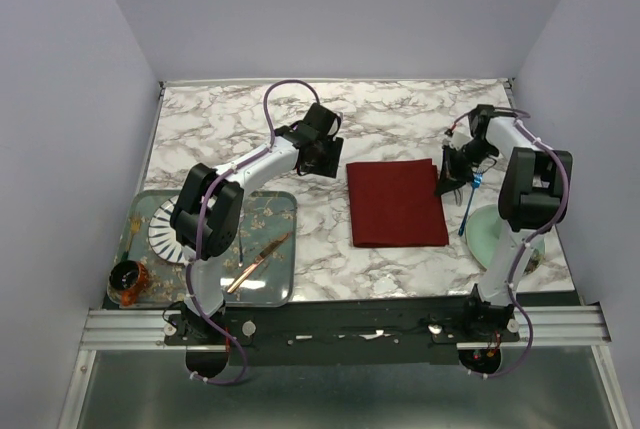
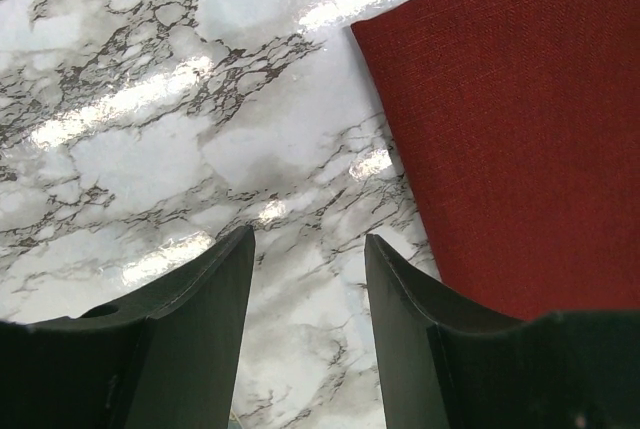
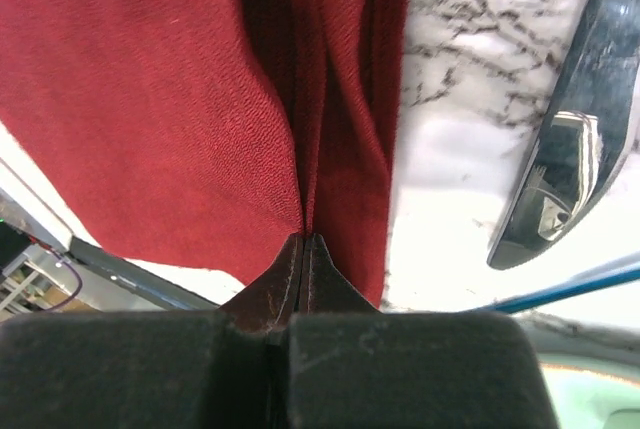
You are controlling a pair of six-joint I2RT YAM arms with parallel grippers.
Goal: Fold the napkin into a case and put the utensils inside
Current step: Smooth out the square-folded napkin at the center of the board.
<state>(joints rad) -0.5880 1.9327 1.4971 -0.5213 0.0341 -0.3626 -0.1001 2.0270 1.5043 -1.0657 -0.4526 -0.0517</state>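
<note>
The napkin (image 1: 396, 204) lies folded into a flat dark red rectangle near the middle of the marble table (image 1: 400, 119), its long sides running away from the arms. The right gripper (image 3: 303, 244) is partway along the cloth's right edge with its 2 fingers pressed tight together on a pinched fold, so the fabric bunches into a ridge there and lifts off the marble. Just to the right of that edge lies a shiny silvery utensil (image 3: 563, 144), and beside it the blue-handled fork (image 1: 468, 207), which reaches toward a pale green plate (image 1: 485, 231) partly hidden under the right arm. The left gripper (image 2: 310, 269) hangs over bare marble just beside the napkin's far left corner, its 2 fingers (image 2: 205, 324) spread apart with only tabletop between them and nothing in their grasp; the cloth's edge sits just past the outer side of 1 finger. On the left of the table, well apart from the napkin, a tray (image 1: 265, 217) carries a ribbed white plate (image 1: 163, 231), a copper-coloured knife (image 1: 258, 262) and a small amber-brown container (image 1: 127, 279) at its near left corner.
</note>
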